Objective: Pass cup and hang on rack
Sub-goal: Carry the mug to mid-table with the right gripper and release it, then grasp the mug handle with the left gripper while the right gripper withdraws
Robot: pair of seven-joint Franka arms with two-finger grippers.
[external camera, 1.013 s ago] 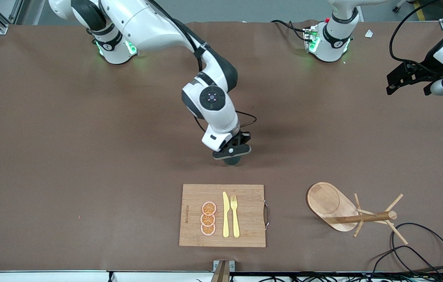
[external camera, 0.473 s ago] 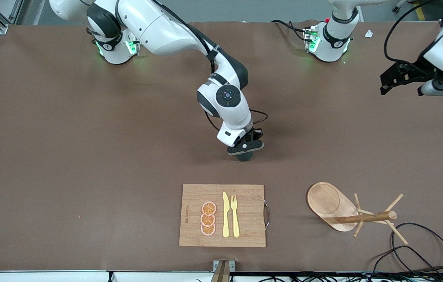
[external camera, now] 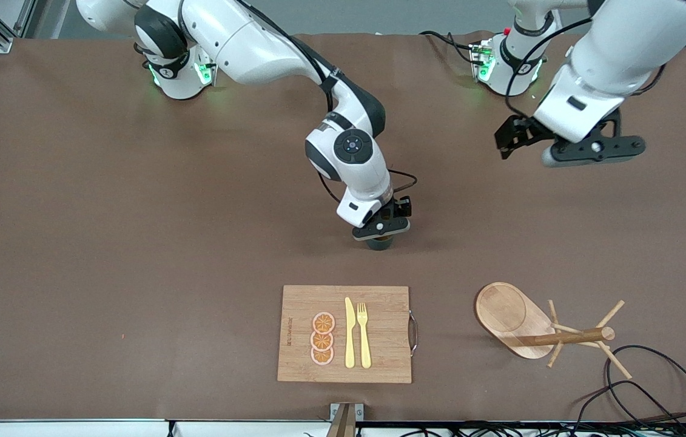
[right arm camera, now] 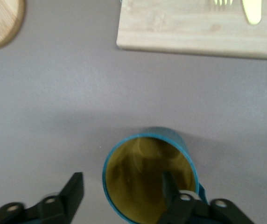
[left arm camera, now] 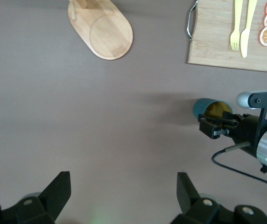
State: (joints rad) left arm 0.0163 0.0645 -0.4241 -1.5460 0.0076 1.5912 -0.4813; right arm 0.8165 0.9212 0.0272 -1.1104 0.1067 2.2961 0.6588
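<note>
Looks like we're mid-release: right gripper (external camera: 381,230), jaws spread, one finger inside the cup (external camera: 380,243), while our left gripper (left arm camera: 123,195), spread wide, is well away from it.

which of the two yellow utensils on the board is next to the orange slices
The knife: it lies between the orange slices and the fork.

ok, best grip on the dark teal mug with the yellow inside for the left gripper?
Probably the rim wall, from straight above. The dark teal mug with the yellow inside stands upright on the brown table, mouth open upward, so one finger can go inside and one outside. The left gripper is open; the right gripper, open, still straddles the rim.
</note>
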